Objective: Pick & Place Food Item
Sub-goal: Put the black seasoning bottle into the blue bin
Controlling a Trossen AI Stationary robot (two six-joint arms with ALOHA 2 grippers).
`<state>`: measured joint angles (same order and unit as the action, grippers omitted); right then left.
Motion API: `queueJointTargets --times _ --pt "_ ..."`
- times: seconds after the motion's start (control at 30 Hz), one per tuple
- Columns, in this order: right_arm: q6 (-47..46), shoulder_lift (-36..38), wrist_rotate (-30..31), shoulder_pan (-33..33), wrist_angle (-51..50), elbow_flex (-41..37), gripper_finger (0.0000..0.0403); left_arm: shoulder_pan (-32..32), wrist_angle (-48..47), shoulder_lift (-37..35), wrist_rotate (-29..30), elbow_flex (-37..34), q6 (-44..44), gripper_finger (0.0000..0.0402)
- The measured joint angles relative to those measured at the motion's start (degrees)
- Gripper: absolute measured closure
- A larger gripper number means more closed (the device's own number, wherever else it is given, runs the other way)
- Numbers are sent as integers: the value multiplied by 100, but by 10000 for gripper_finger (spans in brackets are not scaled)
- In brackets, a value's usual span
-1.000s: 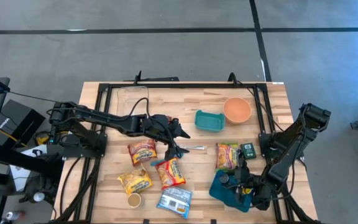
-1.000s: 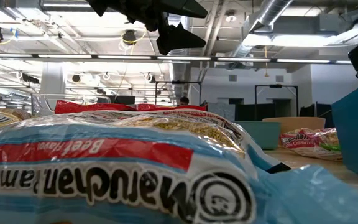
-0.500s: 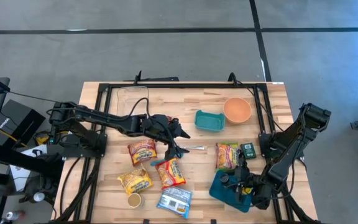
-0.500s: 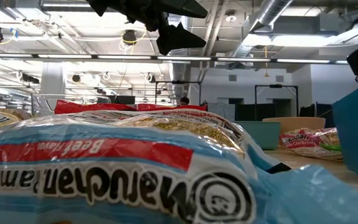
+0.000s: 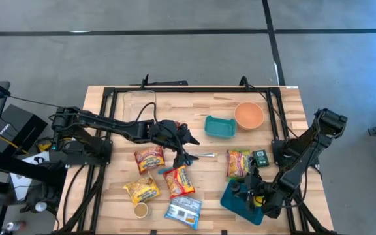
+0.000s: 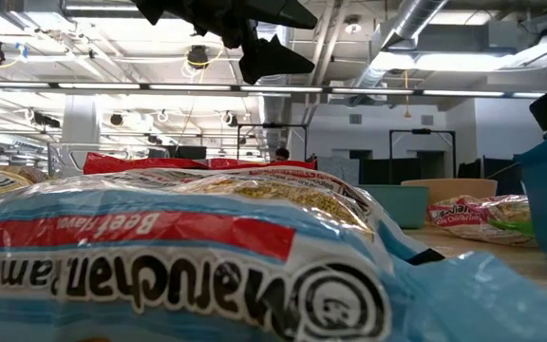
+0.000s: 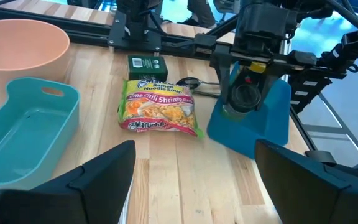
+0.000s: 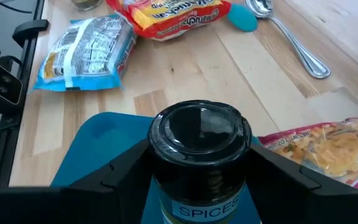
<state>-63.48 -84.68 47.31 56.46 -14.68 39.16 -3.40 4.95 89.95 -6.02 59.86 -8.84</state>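
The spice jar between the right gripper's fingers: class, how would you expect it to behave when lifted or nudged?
The spice jar looks rigid, so it probably won't deform between the right gripper. Its round body and glossy black lid suggest it could slip or twist. Being taller than wide, it may tip on the blue plate, then roll.

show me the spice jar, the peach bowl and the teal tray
spice jar point(image 8: 201, 134), right wrist view, on its black lid
peach bowl point(image 5: 249, 115), high view, inside the bowl
teal tray point(image 7: 17, 146), left wrist view, on its floor
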Motion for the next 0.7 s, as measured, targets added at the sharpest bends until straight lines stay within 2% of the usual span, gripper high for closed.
queueJointTargets --times 0.7 --pt "0 0 15 3 -12 4 170 0 1 0 0 0 0 79"
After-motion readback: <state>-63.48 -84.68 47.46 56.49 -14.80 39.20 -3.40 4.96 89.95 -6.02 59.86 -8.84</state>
